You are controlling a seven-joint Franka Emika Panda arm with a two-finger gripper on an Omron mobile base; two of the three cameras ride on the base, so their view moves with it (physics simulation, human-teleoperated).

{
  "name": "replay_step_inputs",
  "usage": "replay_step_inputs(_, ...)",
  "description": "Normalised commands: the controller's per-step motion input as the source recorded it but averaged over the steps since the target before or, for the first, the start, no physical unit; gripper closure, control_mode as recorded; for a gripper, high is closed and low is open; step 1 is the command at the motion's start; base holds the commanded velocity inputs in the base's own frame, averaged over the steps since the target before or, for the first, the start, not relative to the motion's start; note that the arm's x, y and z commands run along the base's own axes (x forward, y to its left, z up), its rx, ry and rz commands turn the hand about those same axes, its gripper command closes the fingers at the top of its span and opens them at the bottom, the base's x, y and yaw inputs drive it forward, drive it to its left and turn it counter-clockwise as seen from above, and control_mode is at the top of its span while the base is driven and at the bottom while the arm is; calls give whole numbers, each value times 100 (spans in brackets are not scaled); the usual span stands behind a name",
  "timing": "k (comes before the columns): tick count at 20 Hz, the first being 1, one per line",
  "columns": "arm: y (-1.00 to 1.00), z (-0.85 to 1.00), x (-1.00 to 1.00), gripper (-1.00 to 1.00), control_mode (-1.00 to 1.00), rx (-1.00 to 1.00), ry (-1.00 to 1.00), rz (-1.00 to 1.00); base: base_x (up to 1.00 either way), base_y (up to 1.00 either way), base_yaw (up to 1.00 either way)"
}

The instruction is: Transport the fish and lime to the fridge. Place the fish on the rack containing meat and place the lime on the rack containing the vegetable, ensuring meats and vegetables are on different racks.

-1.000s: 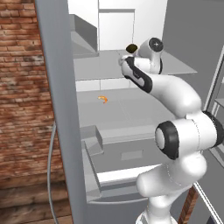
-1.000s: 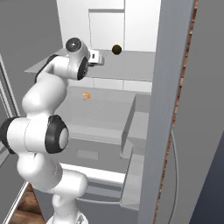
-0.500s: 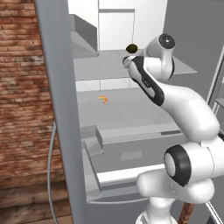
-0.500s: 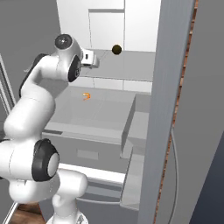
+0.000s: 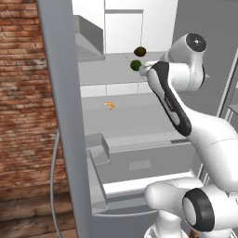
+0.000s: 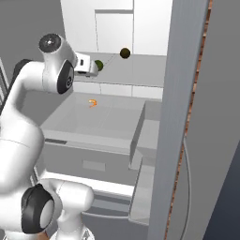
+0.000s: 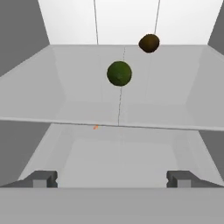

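Note:
The lime (image 7: 119,73), a dark green ball, rests on the fridge's upper shelf (image 7: 65,92), with an olive-brown round item (image 7: 149,43) behind it to the right. My gripper (image 7: 112,177) is open and empty, a short way back from the lime, its fingertips (image 7: 43,178) wide apart. From the base, the lime (image 5: 135,65) (image 6: 99,65) shows just beyond the hand's tip. A tiny orange item (image 5: 109,105) (image 6: 92,103) lies on the shelf (image 5: 139,111) below. The fish is out of view.
The open grey fridge door (image 5: 60,116) (image 6: 183,93) stands close beside the arm, with door bins on its inner side. A closed drawer (image 5: 139,158) (image 6: 93,159) sits under the lower shelf. The brown item (image 5: 140,51) (image 6: 124,53) is near the back wall.
The arm has lowered its elbow and drawn the hand back, so the lime now shows free on the upper shelf. The jaws stay wide open.

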Motion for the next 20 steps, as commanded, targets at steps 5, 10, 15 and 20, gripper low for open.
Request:
replay_step_inputs(5, 0, 5, -93, -100, -100, 0, 0, 0, 0, 0, 0)
replay_step_inputs(10, 0, 11, -72, -100, -100, 0, 3, 0, 0, 0, 0)
replay_step_inputs(15, -2, 21, -52, -100, -100, -1, 2, 0, 0, 0, 0)
replay_step_inputs(20, -2, 7, -43, -100, -100, -2, -2, 0, 0, 0, 0)
